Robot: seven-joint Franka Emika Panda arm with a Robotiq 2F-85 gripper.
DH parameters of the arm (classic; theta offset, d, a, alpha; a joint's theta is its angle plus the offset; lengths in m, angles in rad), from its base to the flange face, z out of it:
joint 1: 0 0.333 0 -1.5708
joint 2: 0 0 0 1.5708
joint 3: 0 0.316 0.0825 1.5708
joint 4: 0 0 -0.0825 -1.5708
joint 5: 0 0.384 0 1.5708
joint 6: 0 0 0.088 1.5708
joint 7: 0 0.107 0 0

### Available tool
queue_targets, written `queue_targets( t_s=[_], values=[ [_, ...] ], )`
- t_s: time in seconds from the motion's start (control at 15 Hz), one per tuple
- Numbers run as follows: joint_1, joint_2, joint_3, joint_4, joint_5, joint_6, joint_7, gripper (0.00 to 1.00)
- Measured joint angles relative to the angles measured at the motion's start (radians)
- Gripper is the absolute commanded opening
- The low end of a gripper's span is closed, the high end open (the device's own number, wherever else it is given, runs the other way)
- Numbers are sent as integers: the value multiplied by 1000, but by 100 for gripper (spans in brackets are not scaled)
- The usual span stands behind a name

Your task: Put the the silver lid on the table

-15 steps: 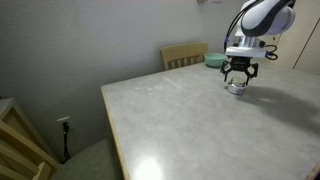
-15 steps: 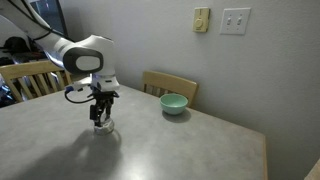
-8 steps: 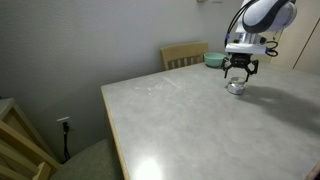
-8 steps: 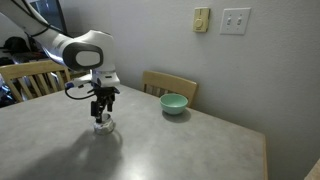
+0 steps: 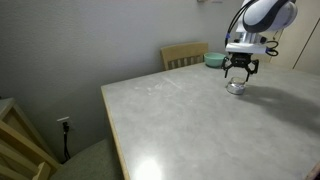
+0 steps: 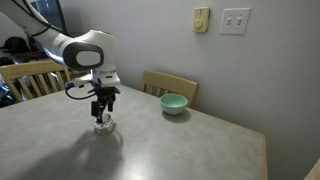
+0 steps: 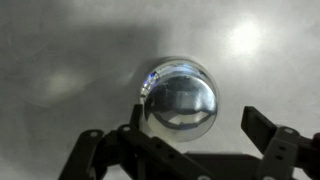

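Simply round, mirror-bright silver lid

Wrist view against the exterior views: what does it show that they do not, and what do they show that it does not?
Only the wrist view shows the silver lid from straight above, its shiny dome, and the fingers of the gripper spread on either side. Only the exterior views show the teal bowl, the wooden chair and the robot arm. All show the lid lying on the table under the open gripper.
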Motion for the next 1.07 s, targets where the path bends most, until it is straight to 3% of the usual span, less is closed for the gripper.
queue_targets(
  t_s=[1.07],
  values=[
    [-21, 0, 0, -4, 45, 0, 0, 100]
  ],
)
